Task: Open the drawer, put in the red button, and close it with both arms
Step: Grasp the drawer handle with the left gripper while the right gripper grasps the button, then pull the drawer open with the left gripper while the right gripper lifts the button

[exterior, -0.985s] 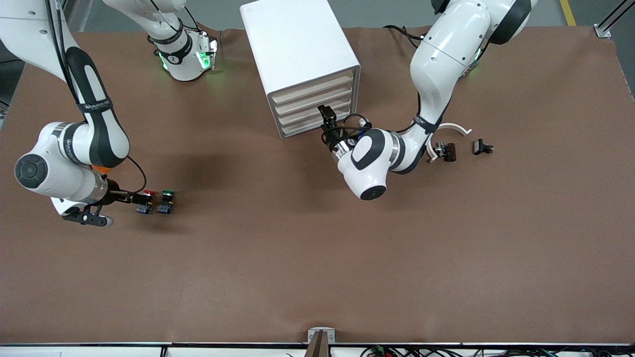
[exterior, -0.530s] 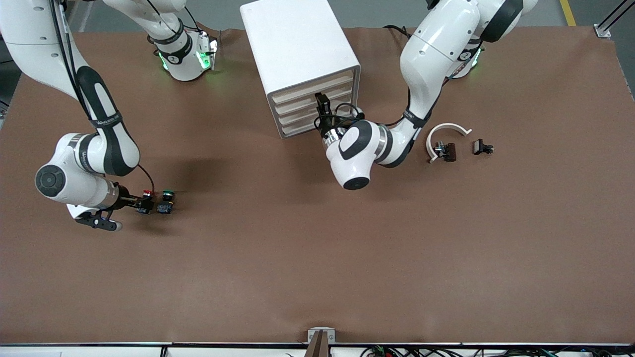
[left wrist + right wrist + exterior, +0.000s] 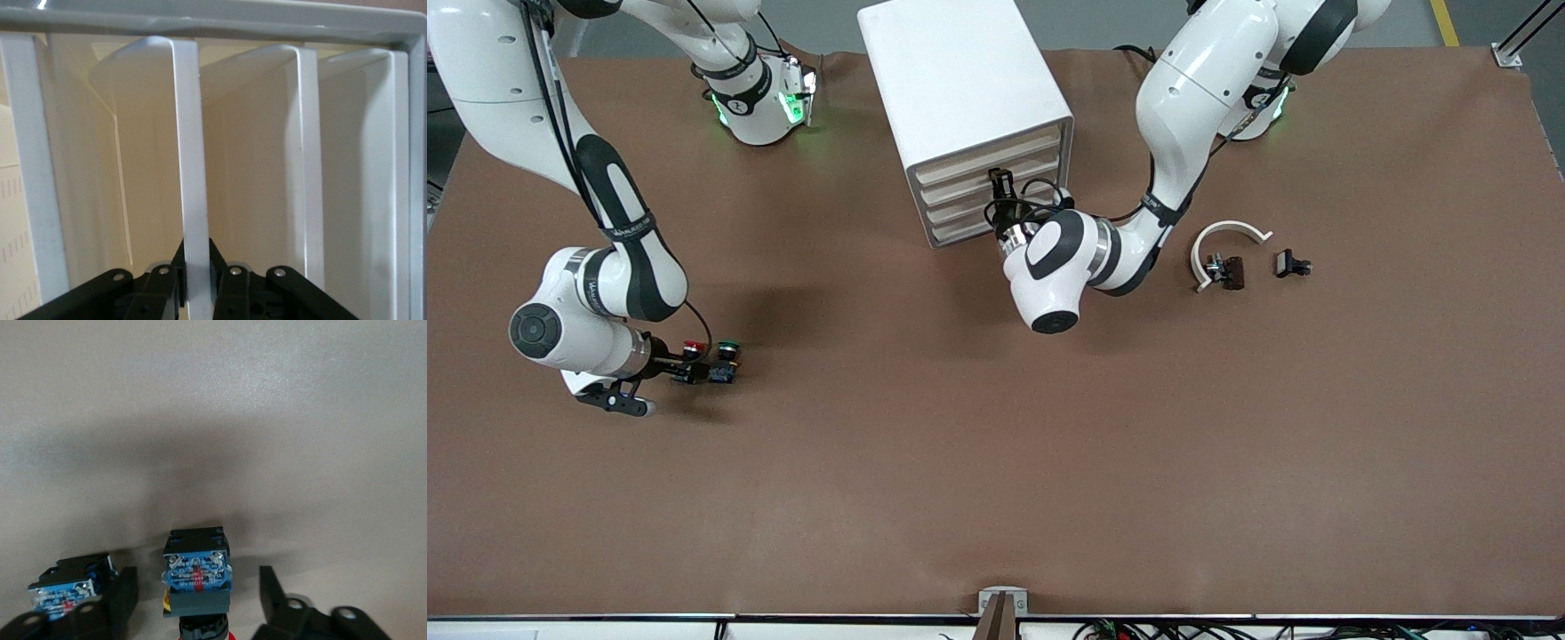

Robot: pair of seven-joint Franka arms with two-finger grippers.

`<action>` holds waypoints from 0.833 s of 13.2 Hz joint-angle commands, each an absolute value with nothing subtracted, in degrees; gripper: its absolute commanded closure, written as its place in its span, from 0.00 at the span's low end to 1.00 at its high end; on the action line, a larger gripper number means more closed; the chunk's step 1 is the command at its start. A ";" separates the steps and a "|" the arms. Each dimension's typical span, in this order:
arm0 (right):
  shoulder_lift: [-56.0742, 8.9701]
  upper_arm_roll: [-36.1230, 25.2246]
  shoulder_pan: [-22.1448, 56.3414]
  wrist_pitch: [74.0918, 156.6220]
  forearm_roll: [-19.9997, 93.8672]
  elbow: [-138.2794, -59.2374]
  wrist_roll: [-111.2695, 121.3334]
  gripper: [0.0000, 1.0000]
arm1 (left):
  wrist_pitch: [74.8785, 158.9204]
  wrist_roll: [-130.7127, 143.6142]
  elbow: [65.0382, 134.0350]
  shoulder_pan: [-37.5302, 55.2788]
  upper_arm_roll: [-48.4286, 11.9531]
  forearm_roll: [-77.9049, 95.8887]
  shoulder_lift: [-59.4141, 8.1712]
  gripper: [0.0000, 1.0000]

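Observation:
The red button (image 3: 691, 348) stands on the brown table toward the right arm's end, beside the green-capped switch (image 3: 727, 348). My right gripper (image 3: 685, 366) is low at the table, open, one finger on each side of the red button's blue-and-black body (image 3: 197, 570) and not touching it. The white drawer cabinet (image 3: 960, 98) stands at the middle of the table, near the bases. My left gripper (image 3: 1000, 188) is at its front, shut on the white lip of a middle drawer (image 3: 193, 200). The drawers look closed.
A white curved piece (image 3: 1227, 233), a dark brown part (image 3: 1232, 272) and a small black clip (image 3: 1291, 264) lie toward the left arm's end. The green switch's body (image 3: 67, 590) sits just outside one right finger (image 3: 123, 593).
My left gripper has moved up to the cabinet front and onto the drawer lip. My right arm's wrist has swung closer to the red button; the buttons have not moved.

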State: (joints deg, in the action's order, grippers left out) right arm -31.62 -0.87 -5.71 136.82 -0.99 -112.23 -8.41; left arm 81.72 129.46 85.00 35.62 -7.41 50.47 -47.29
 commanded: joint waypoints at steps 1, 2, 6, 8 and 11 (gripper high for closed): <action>-32.34 -0.17 -6.59 136.76 -1.14 -111.80 -9.14 0.61 | 81.12 128.76 83.85 35.07 -6.68 51.06 -48.34 1.00; -32.26 -0.09 -6.59 136.67 -1.14 -111.80 -9.14 0.69 | 81.21 128.76 83.85 34.02 -6.51 50.98 -48.60 1.00; -31.99 -0.09 -6.50 135.62 -1.14 -111.53 -8.79 0.77 | 81.38 128.32 83.59 30.42 -6.24 50.36 -48.60 1.00; -31.20 -0.09 -6.15 131.51 -1.14 -109.96 -8.79 0.77 | 81.30 128.41 83.32 28.49 -5.71 50.45 -48.43 1.00; -26.47 0.18 -5.19 121.33 -1.14 -108.12 -9.32 0.77 | 81.30 128.67 82.01 25.76 -5.54 50.36 -48.25 1.00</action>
